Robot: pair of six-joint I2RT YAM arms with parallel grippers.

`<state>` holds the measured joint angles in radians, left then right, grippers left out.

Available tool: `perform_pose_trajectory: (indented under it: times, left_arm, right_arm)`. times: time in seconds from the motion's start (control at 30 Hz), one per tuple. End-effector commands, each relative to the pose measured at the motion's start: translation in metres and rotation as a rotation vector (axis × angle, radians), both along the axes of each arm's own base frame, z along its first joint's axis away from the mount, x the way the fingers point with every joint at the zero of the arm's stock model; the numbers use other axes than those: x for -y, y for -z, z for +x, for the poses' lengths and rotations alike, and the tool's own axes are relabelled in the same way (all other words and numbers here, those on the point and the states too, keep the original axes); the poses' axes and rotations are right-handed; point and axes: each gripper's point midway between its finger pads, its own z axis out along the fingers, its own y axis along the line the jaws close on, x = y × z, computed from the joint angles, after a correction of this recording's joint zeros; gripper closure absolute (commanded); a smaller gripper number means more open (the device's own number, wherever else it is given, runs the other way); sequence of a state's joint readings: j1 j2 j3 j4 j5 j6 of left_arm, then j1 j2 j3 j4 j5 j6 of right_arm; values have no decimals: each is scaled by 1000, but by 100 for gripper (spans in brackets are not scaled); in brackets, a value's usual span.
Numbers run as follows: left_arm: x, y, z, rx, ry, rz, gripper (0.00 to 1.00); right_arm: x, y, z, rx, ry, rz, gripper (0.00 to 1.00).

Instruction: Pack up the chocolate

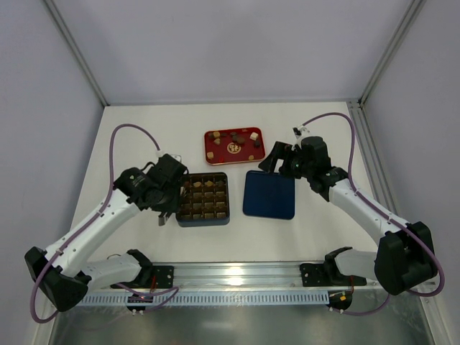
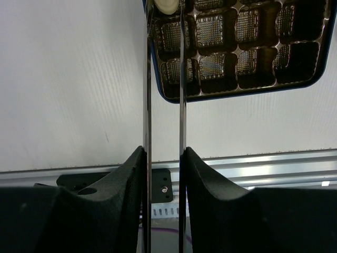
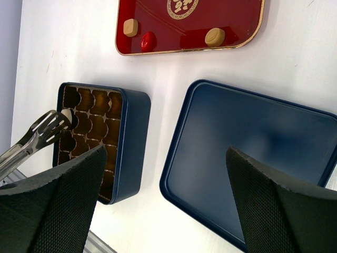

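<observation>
Cream round choc (image 2: 167, 5), nipped in slim metal tongs (image 2: 181, 79) squeezed by left pincer (image 2: 163, 153), could be dropped outside dark gridded box (image 3: 132, 142) if grip slackens; right pincer (image 3: 166, 153) held wide, empty.

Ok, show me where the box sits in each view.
Top external: box in the centre, left of the lid.
Left wrist: top right, beyond the tongs.
Right wrist: left side, lid on its right.
Shared landmark: the tongs, a cream chocolate at their tips by the box's edge; plain in both wrist views, barely visible from above.
</observation>
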<state>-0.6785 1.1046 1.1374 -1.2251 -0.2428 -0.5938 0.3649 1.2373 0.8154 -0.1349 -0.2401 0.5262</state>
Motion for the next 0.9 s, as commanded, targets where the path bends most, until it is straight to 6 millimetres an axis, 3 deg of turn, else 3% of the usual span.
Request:
perform_pose_trajectory:
  times: [0.0, 0.33, 0.5, 0.67, 0.8, 0.83, 0.87]
  left_arm:
    - [1, -12, 12, 59, -8, -8, 66]
    - [2, -17, 13, 63, -3, -3, 59]
    - [12, -42, 24, 112, 11, -44, 58]
    - [41, -81, 60, 194, 57, -101, 57]
    - [75, -91, 100, 233, 96, -121, 57]
    - [89, -81, 116, 223, 107, -115, 56]
    - [99, -91, 127, 247, 119, -138, 56]
  right_arm:
    - [-4, -8, 7, 39, -1, 16, 6]
    - [-5, -9, 6, 40, -4, 18, 6]
    - [-5, -11, 7, 45, -5, 19, 6]
    - [-5, -12, 7, 45, -6, 16, 6]
    - [-3, -16, 6, 52, -3, 8, 6]
    - [-1, -16, 4, 52, -5, 2, 6]
    - [-1, -18, 3, 55, -5, 0, 6]
